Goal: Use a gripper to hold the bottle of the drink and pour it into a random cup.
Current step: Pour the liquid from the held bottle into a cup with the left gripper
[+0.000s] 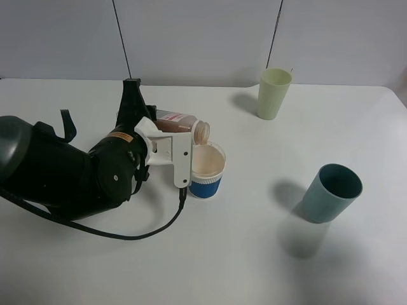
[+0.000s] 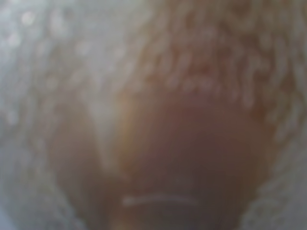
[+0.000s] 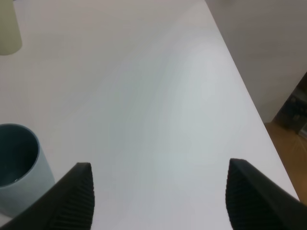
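Note:
In the exterior high view my left gripper (image 1: pixel 166 130) is shut on the bottle of the drink (image 1: pixel 181 122), which lies tipped almost level, its pale cap end (image 1: pixel 201 131) over the rim of the cup (image 1: pixel 206 169). The cup is white with a blue ribbed sleeve and stands upright just right of the gripper's white bracket. The left wrist view is filled by a blurred brown and pale surface, the bottle (image 2: pixel 182 143) pressed close to the lens. My right gripper (image 3: pixel 158 201) is open and empty above the table; it does not show in the exterior high view.
A tall pale green cup (image 1: pixel 274 93) stands at the back, right of centre. A teal-green plastic cup (image 1: pixel 331 192) stands at the right; it also shows in the right wrist view (image 3: pixel 19 167). The table's right edge (image 3: pixel 244 91) runs beside the right gripper.

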`<state>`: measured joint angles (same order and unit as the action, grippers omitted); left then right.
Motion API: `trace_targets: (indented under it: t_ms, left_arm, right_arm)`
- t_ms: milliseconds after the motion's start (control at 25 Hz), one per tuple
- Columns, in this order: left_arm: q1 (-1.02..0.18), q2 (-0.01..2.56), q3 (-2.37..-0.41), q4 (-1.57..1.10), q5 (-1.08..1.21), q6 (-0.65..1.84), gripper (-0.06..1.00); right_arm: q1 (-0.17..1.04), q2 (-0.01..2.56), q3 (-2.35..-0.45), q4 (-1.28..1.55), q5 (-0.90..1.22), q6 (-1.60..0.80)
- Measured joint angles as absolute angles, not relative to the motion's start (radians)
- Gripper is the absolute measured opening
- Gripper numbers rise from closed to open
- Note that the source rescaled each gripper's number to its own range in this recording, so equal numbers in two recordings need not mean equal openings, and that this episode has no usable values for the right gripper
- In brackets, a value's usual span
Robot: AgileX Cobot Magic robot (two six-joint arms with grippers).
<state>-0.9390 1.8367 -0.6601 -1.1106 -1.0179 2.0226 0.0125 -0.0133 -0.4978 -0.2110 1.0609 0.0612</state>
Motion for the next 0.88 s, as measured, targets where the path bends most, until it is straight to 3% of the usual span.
trace_targets:
  t_ms: [880]
  left_arm:
    - [-0.939,1.837,-0.660,-1.110,-1.022,2.090,0.03]
  right_arm:
    - [0.013,-0.013,-0.498,-0.211,1.061,0.061]
